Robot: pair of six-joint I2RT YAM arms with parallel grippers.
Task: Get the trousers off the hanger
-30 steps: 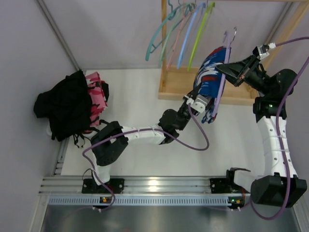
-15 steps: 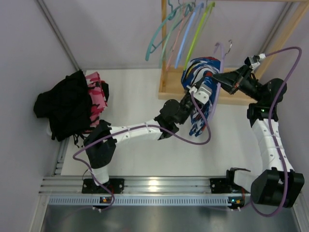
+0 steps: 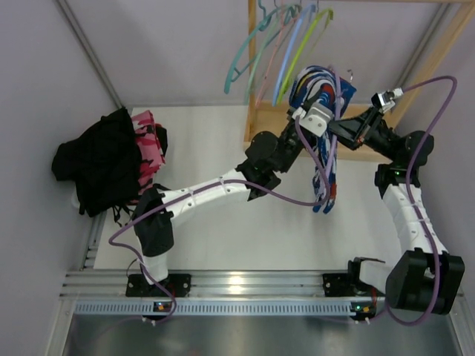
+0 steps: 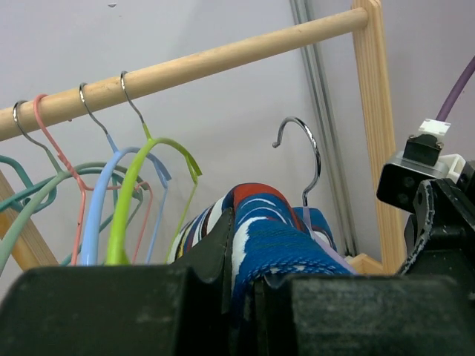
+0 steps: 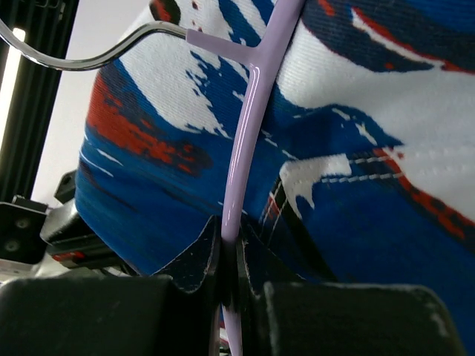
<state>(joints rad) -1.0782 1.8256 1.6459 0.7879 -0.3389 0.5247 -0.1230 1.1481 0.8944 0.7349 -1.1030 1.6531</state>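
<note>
While right pincer (image 5: 229, 285) nips hanger (image 5: 249, 126) — trousers (image 4: 282, 241) nipped in left pincer (image 4: 242, 285)

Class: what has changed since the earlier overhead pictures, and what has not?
The left arm carried the blue-and-white trousers toward the rack; the right arm lowered the lilac hanger. The left gripper stays shut on the trousers, the right gripper on the hanger. The black and pink garments lie unmoved.

Up top, a round wooden rod (image 4: 185, 63) carries five empty plastic hangers by their wire hooks, bunched together: teal (image 3: 241, 58), mint green, pink (image 4: 77, 222), light blue (image 4: 90, 222) and lime green (image 4: 119, 215). The rod sits in a pale wooden frame (image 4: 371, 111) at the far side of the white tabletop (image 3: 215, 148). A slotted aluminium rail (image 3: 245, 283) runs along the near edge.
</note>
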